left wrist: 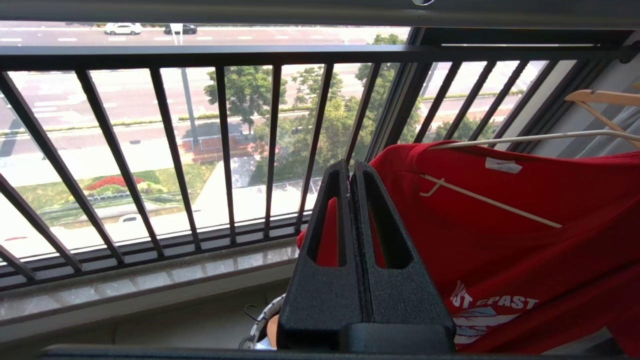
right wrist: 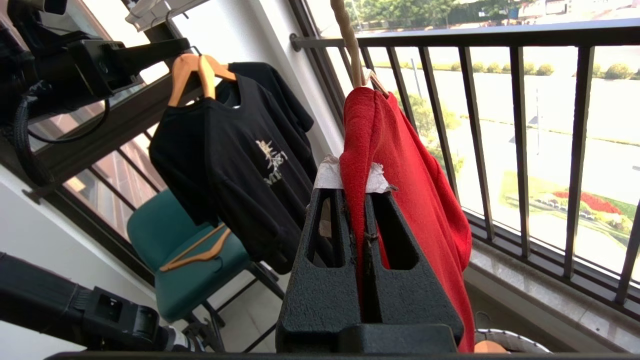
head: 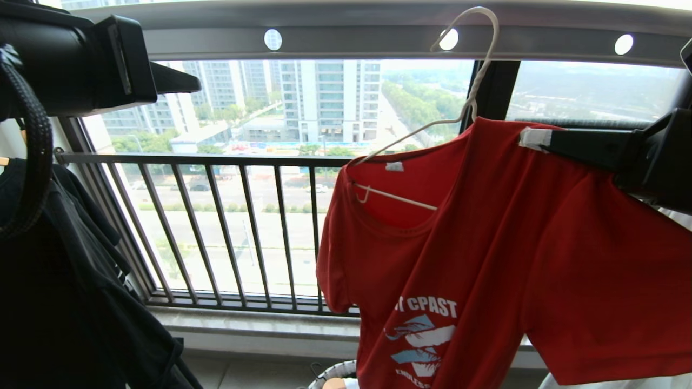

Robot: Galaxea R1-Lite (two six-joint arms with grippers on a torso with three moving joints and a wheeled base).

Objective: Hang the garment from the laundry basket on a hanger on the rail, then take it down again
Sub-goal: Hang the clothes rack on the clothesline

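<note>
The right hand [head: 532,139] was clamped on the shoulder fabric of the shirt [head: 486,259], just beside the hanger's neck. The shirt hung on the hanger [head: 469,70], whose hook was still free in front of the rail [head: 357,35] near a round hole. The left hand [left wrist: 351,175] was closed and empty, raised near the rail's left end, apart from the shirt. To hang the shirt, the right hand should carry the hanger on and bring its hook into the rail's hole. The hanger's right arm was hidden under cloth; only the basket [head: 332,373] rim showed, cut off below.
</note>
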